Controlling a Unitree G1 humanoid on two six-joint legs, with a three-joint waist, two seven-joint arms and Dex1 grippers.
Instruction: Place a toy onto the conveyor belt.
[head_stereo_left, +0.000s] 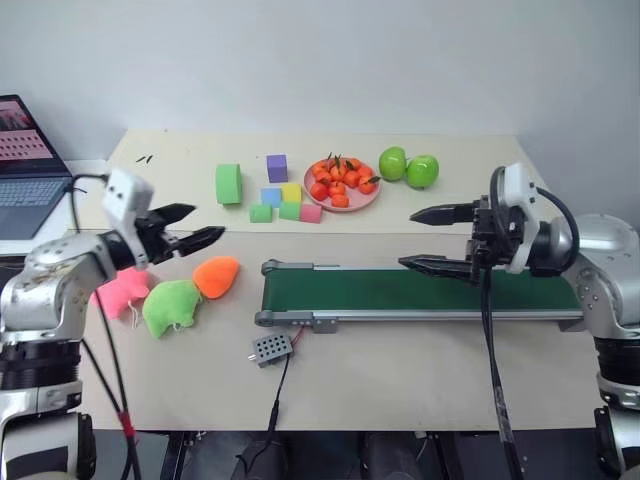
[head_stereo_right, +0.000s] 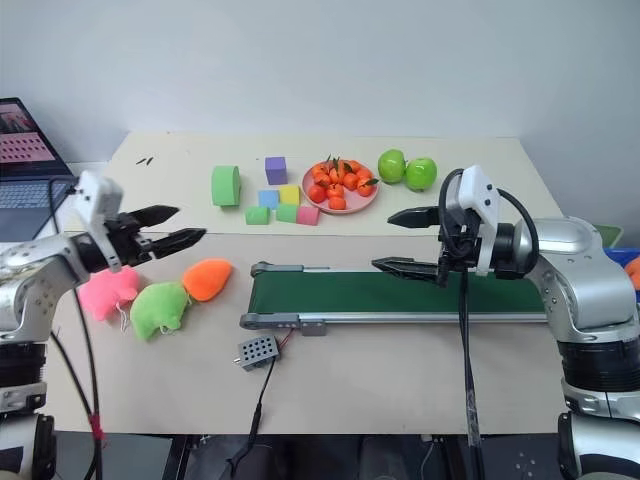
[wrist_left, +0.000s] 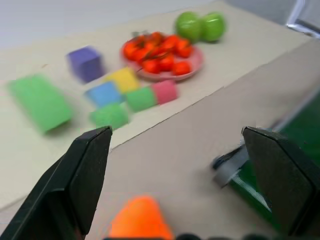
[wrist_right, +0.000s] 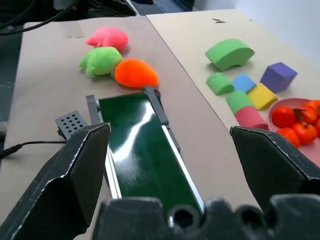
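Note:
The pink toy (head_stereo_left: 122, 290) lies on the table at the left, against a lime-green plush (head_stereo_left: 172, 305) and an orange plush (head_stereo_left: 216, 276). To their right the dark green conveyor belt (head_stereo_left: 400, 292) runs across the table in its grey frame, with nothing on it. My left gripper (head_stereo_left: 205, 223) hovers open and empty high above the plush group, pointing right. Over the belt's middle my right gripper (head_stereo_left: 408, 240) is open and empty too, pointing left. The right wrist view looks down the belt to the pink toy (wrist_right: 107, 37).
A small grey control box (head_stereo_left: 272, 348) with its cable sits in front of the belt's left end. Behind the belt are foam blocks (head_stereo_left: 275, 195), a pink plate (head_stereo_left: 312, 209) of small red-orange fruit and two green apples (head_stereo_left: 408, 167). A laptop (head_stereo_left: 25, 165) stands at far left.

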